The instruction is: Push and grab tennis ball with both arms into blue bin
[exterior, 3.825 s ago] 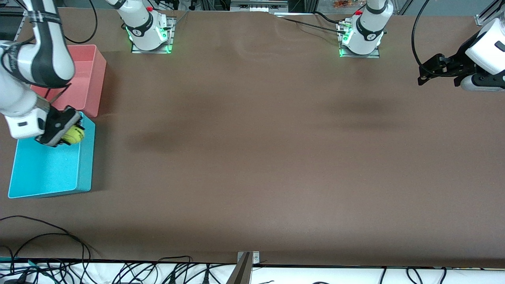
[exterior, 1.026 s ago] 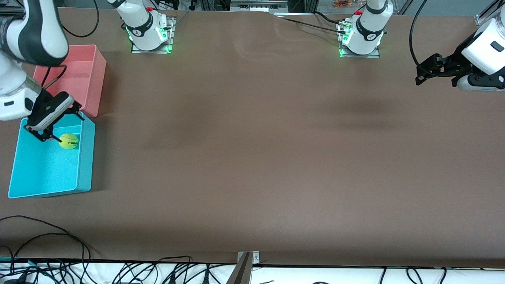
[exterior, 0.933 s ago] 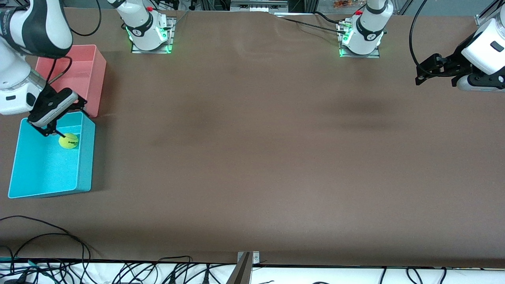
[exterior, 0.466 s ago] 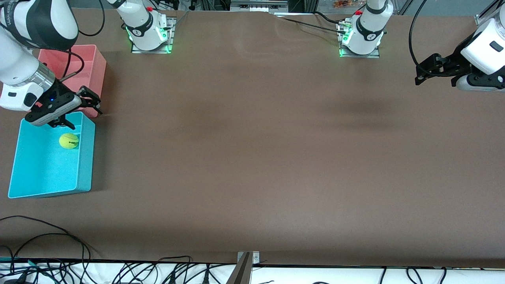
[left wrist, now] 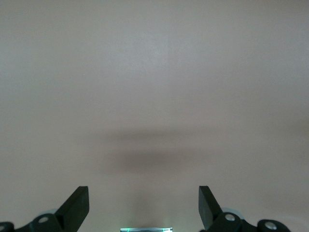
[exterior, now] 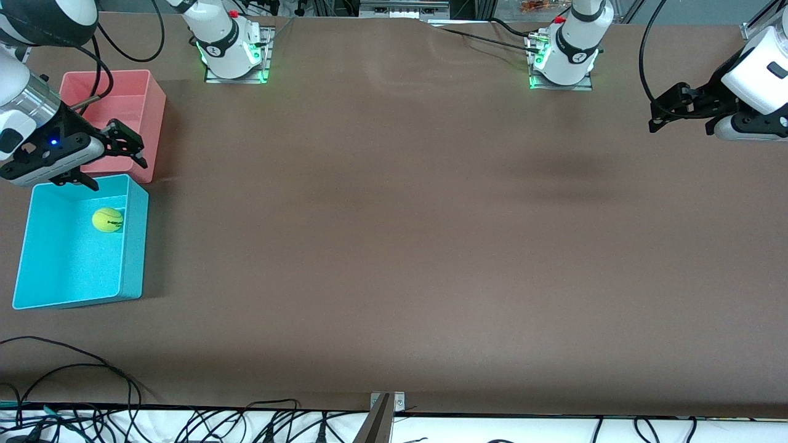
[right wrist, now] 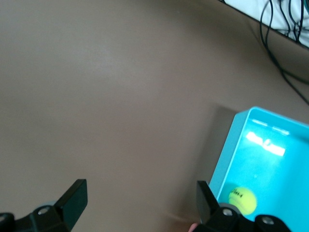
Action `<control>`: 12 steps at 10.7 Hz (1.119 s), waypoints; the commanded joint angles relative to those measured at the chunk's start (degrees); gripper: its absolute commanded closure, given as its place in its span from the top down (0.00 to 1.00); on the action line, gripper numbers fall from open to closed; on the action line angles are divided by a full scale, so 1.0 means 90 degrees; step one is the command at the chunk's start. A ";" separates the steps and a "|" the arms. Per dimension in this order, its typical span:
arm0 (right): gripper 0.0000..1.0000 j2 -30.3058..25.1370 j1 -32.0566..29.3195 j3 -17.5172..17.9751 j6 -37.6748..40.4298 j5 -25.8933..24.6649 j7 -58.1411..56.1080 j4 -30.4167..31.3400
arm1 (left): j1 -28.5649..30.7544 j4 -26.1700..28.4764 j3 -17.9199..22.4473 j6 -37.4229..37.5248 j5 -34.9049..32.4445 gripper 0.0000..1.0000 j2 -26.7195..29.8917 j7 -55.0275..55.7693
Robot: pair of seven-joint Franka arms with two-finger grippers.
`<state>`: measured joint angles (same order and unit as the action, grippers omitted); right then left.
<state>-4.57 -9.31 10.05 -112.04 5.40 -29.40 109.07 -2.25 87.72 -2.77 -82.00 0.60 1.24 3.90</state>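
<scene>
The yellow-green tennis ball (exterior: 108, 219) lies inside the blue bin (exterior: 134, 246), in the part farther from the front camera; both also show in the right wrist view, the ball (right wrist: 241, 199) in the bin (right wrist: 227, 154). My right gripper (exterior: 129, 146) is open and empty, raised over the pink bin's edge, well above the blue bin's rim. My left gripper (exterior: 666, 111) is open and empty, held up over the table at the left arm's end; its wrist view shows only bare table between the fingers (left wrist: 77, 208).
A pink bin (exterior: 151, 98) stands right beside the blue bin, farther from the front camera. The two arm bases (exterior: 231, 49) (exterior: 563, 55) stand along the table's back edge. Cables hang along the front edge (exterior: 92, 424).
My right gripper let go of the ball, which dropped into the blue bin and lies still. The gripper rose out of the bin and moved up over the pink bin. The left arm stayed put.
</scene>
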 commanded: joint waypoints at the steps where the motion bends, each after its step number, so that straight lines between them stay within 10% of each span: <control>1: 1.00 0.0166 0.0067 0.0016 0.0767 -0.0121 0.2281 -0.0585 | 0.0025 -0.0040 0.0035 0.0009 0.0090 1.00 0.0048 0.0006; 12: 1.00 0.0234 0.0019 -0.0179 0.1931 -0.0504 0.2974 -0.1748 | 0.0045 -0.0030 0.0035 0.0019 0.0090 1.00 0.0048 0.0006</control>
<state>-4.14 -8.92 9.09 -96.59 -0.98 -3.72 96.38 -2.10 87.72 -2.46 -82.00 0.60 1.24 3.90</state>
